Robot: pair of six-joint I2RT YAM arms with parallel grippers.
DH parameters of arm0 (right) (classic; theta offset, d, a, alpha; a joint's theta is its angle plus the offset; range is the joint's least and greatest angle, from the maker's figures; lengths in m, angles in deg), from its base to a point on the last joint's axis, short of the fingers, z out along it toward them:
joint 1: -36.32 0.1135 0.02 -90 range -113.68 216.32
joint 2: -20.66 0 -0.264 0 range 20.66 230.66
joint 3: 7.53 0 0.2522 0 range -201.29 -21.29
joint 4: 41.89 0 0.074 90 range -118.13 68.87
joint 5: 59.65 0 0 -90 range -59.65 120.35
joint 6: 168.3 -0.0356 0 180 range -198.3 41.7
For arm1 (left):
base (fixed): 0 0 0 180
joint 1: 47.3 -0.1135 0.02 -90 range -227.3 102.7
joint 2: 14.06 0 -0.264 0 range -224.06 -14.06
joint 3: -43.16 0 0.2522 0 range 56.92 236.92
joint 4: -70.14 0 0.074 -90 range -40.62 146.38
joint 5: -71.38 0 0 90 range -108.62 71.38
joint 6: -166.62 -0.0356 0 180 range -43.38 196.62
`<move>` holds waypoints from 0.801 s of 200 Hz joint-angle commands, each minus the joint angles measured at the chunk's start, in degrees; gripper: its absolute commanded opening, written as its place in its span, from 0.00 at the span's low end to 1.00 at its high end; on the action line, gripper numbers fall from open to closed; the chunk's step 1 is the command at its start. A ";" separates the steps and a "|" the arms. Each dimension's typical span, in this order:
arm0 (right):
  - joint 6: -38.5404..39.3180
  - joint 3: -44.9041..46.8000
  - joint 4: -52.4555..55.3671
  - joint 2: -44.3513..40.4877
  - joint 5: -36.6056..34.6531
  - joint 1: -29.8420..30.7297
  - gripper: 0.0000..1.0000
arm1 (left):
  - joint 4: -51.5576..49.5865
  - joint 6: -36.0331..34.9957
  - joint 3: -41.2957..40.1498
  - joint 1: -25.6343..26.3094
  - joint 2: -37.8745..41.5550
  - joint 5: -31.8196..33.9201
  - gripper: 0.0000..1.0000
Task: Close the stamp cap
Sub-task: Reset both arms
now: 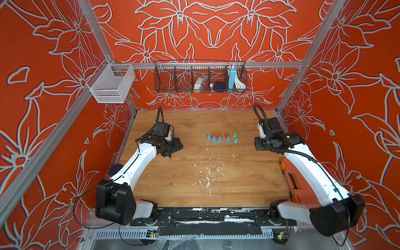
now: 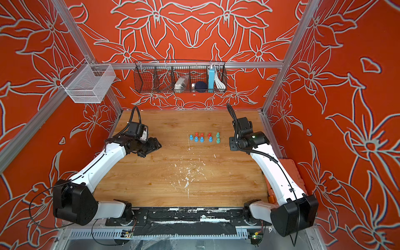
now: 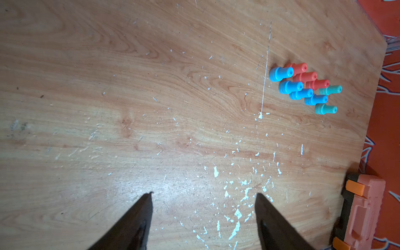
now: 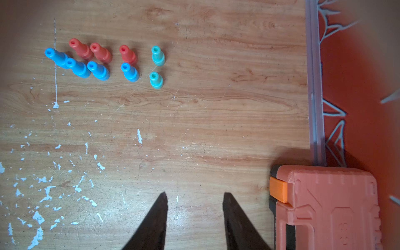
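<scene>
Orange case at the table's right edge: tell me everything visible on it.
The orange case looks like moulded plastic, salmon-toned with ribbed relief, a dark seam and brighter orange latches flanking a recessed handle slot on one long side. It lies only partly over the wooden table, near the front, across the side rail. In both top views the right arm hides part of it. It appears shut.

Parted fingers (image 3: 134, 223), clustered stamps (image 3: 291, 86), scuffed table (image 3: 129, 86)

Red floral walls (image 1: 216, 32), alu frame (image 1: 270, 65); black wire basket (image 1: 168, 72) + white mesh basket (image 1: 108, 87) hung at back; wood tabletop (image 1: 173, 179) scuffed, white-flecked.
</scene>
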 commanded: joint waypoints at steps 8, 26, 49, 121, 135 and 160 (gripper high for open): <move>-2.22 6.86 -10.23 -3.54 1.52 -0.73 0.47 | 1.43 -1.02 -1.81 0.37 3.96 1.56 0.75; -3.65 10.78 -13.97 -4.87 1.79 -1.04 0.48 | 2.42 -1.77 -3.68 0.74 6.60 3.06 0.75; -3.37 14.93 -17.43 -6.35 1.32 -1.30 0.48 | 3.28 -4.01 -6.12 0.85 10.45 5.45 0.77; 4.64 28.14 -25.66 -11.37 -11.43 -2.19 0.47 | 13.03 -5.74 -18.30 0.55 20.72 18.48 0.80; 5.57 31.99 -29.07 -12.97 -15.52 -2.53 0.48 | 17.27 -6.78 -21.95 0.28 24.35 21.49 0.82; 10.82 40.88 -39.34 -17.63 -15.66 -2.71 0.48 | 26.12 -10.77 -28.94 -0.06 28.66 28.34 0.84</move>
